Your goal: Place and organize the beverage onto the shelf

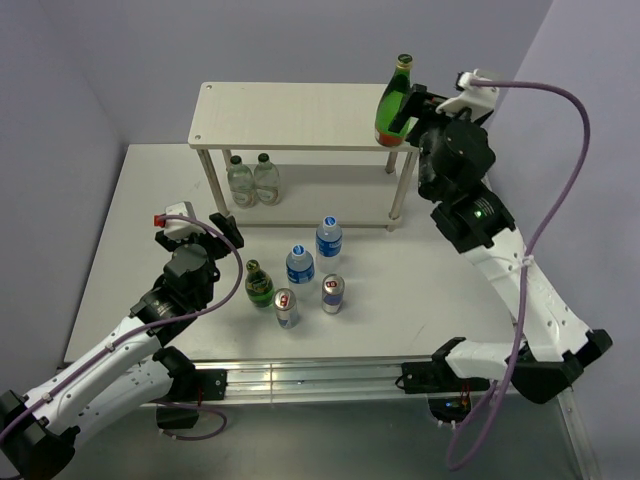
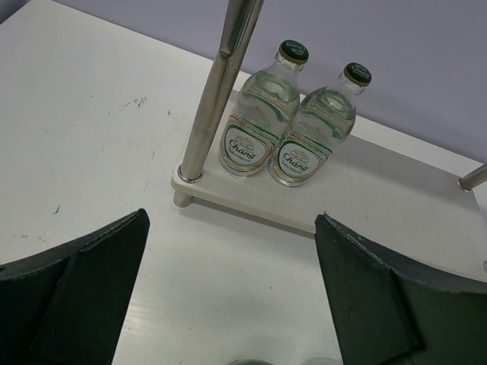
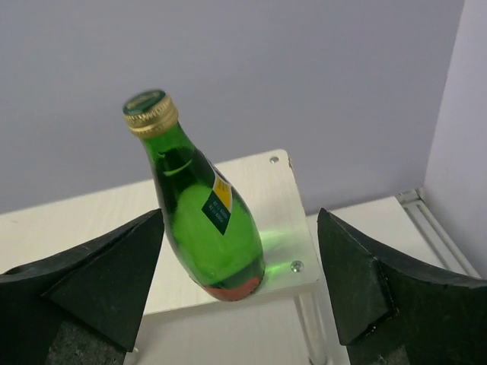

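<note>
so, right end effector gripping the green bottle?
No, the right end effector is open, fingers clear of the green bottle on the shelf.

Top view: the right gripper point(image 1: 400, 122) hides part of the green bottle's point(image 1: 398, 88) lower body, contact unclear there. Print on the cans point(image 1: 333, 293) is too small to read. Left wrist view: shelf leg point(image 2: 217, 91) cut by top edge. Green sliver point(image 2: 251, 362) at bottom edge, unidentifiable. Left fingers point(image 2: 76, 296) and right fingers point(image 3: 396, 296) are cropped at the bottom.

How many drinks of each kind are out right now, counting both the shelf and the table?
Green bottles: 2
Clear glass bottles: 2
Water bottles: 2
Cans: 2
Total: 8
</note>
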### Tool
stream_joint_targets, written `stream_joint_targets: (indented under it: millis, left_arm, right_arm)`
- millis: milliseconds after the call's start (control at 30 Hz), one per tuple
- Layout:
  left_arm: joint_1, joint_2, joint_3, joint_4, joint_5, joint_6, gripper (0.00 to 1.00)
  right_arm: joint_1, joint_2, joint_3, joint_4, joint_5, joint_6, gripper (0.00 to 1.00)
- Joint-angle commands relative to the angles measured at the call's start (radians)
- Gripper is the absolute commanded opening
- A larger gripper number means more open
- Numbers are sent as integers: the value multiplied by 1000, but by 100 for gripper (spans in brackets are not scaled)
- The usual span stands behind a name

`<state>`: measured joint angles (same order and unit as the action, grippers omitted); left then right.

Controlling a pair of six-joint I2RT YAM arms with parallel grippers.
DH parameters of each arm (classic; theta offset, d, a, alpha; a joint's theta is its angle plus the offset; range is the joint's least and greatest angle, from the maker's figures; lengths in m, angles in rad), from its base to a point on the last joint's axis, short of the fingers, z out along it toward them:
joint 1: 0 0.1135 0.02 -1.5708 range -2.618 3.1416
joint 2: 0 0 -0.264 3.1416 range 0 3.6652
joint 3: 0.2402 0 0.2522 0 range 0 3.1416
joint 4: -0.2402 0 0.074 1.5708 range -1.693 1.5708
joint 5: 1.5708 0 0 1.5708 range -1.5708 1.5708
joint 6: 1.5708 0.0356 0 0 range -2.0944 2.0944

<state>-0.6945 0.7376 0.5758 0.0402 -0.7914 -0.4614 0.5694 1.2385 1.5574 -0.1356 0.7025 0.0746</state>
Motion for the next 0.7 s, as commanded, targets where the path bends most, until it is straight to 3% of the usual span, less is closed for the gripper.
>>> stream_joint_targets:
  millis: [0, 267, 333, 367, 467, 667]
  left_arm:
    - [-5, 3, 10, 18, -11, -2, 97]
    - [-3, 6, 12, 20, -23, 1, 97]
    - [-3, 9, 13, 20, -26, 1, 97]
    - [-3, 11, 12, 21, -23, 3, 97]
    - [-3, 16, 13, 17, -25, 1, 97]
    - [-3, 14, 13, 15, -25, 0, 97]
  right_arm:
    - [0, -36, -66, 63, -55, 27, 88]
    - [0, -28, -134, 54, -63, 54, 86]
    - [0, -36, -163, 64, -58, 70, 77]
    - [0, -42, -178, 60, -49, 85, 57]
    - [0, -48, -201, 67, -38, 97, 36]
    - [0, -5, -207, 70, -29, 88, 32]
